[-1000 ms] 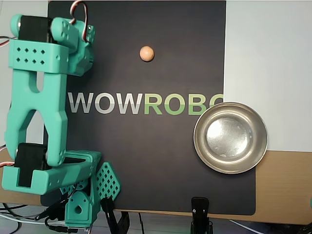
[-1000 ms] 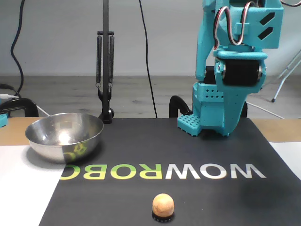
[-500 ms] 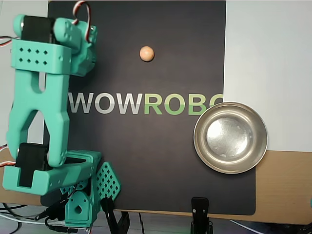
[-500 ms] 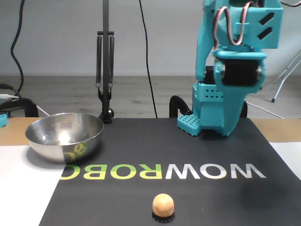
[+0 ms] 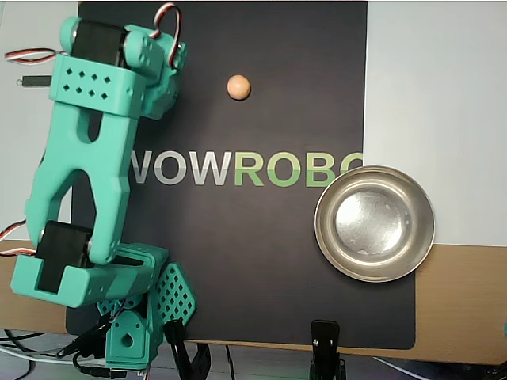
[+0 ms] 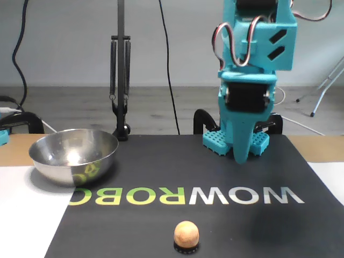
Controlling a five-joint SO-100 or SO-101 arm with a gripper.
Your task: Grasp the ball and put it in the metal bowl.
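The ball (image 5: 238, 87) (image 6: 186, 234), small and pale orange-tan, sits on a little black ring on the black mat, apart from everything. The metal bowl (image 5: 375, 223) (image 6: 73, 156) stands empty at the mat's edge. In the fixed view my teal gripper (image 6: 242, 156) points down over the mat's far side, its fingers together in one taper, holding nothing, well behind the ball. In the overhead view the folded arm (image 5: 87, 158) covers the gripper; its wrist end (image 5: 150, 75) lies left of the ball.
The black mat (image 5: 261, 261) carries WOWROBO lettering and lies over a white sheet (image 5: 436, 79) and a wooden table (image 5: 459, 301). A black clamp (image 5: 325, 340) grips the mat's edge. A sprung stand (image 6: 120, 80) and cables rise behind the bowl.
The arm has swung about its base toward the ball, rightward in the overhead view. In the fixed view the gripper now shows, pointing down. Ball and bowl have not moved.
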